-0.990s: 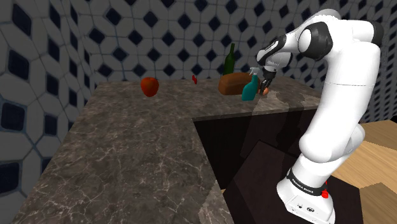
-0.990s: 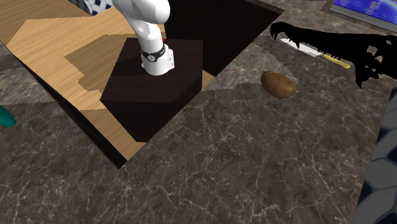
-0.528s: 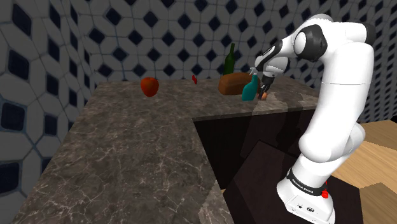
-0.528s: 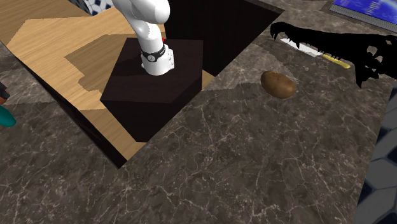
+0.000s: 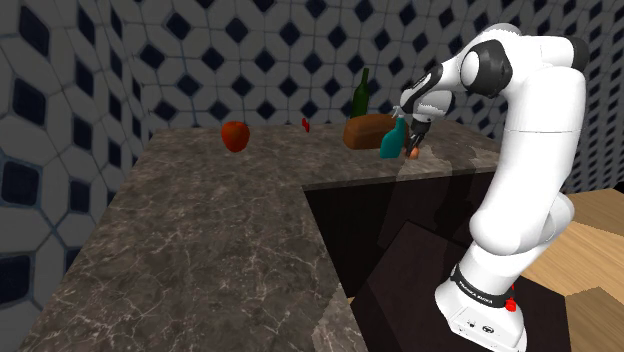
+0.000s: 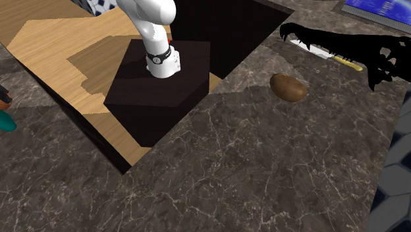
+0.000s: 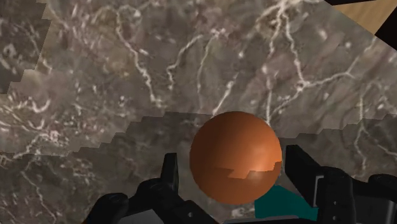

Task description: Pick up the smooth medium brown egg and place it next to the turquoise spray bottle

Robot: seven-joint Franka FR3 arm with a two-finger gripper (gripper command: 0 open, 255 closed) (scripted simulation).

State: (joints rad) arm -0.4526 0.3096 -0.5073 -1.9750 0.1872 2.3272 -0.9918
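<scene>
text: none legible | arm base band (image 5: 478,291): small white lettering, too small to read

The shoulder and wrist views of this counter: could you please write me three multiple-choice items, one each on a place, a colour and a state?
1. Where is the smooth orange-brown egg? A. Close beside the turquoise spray bottle. B. On the robot's stand. C. On the wooden floor.
2. What colour is the round fruit on the dark marbled counter? A. Green. B. Red. C. Yellow.
3. How is the tall dark green bottle posed? A. Lying down. B. Upside down. C. Upright.
Answers: 1 A, turquoise shows right beside the egg; 2 B, it is plainly red; 3 C, its neck points up.
</scene>
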